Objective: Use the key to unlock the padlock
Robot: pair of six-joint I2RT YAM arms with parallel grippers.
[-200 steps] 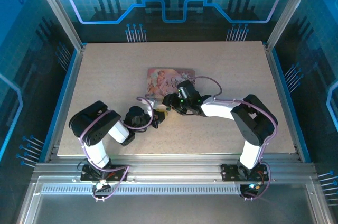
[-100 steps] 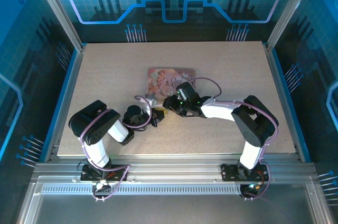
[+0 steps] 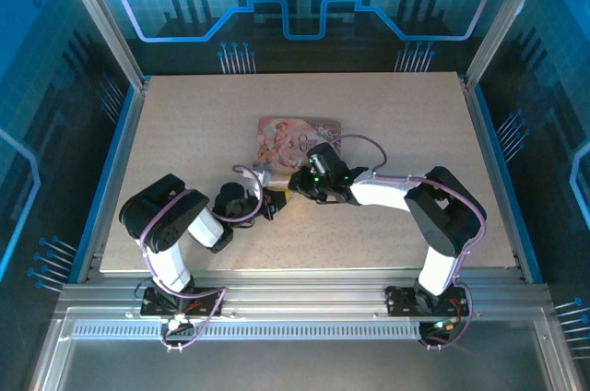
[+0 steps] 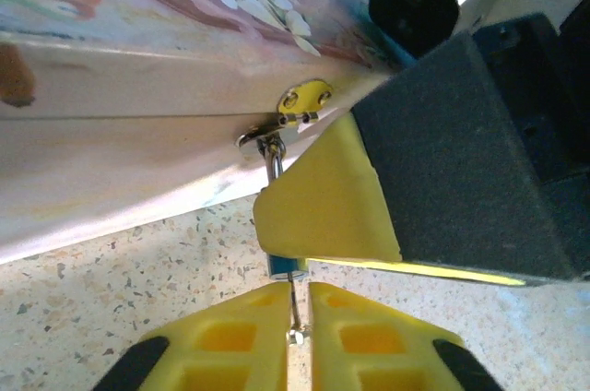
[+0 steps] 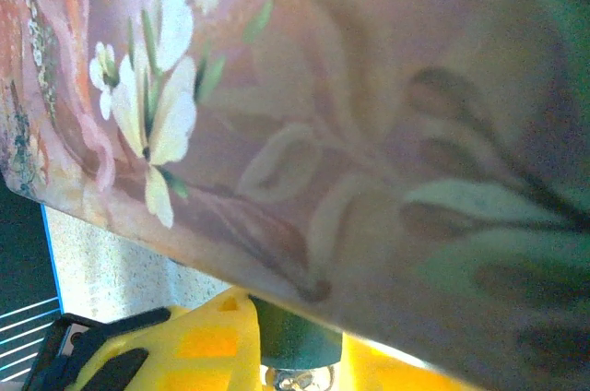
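In the left wrist view the padlock (image 4: 281, 267) shows as a sliver of blue body, its thin shackle (image 4: 274, 156) hooked through the hasp (image 4: 304, 101) on the pink box's front. The key (image 4: 295, 313) sticks out of the padlock's underside and lies in the narrow gap of my left gripper (image 4: 297, 317), whose jaws stand slightly apart. A yellow finger (image 4: 318, 202) of the right gripper covers most of the padlock. In the right wrist view the padlock (image 5: 295, 336) looks dark teal, and my right gripper (image 5: 297, 354) is shut on it.
The pink illustrated box (image 3: 297, 137) lies at the table's middle, and both grippers meet at its near edge, the left gripper (image 3: 274, 207) from the left and the right gripper (image 3: 295, 184) from the right. Speckled tabletop (image 3: 387, 105) surrounds the box.
My right gripper has shifted slightly left and closed its jaws around the padlock. My left gripper's jaws have parted a little around the key.
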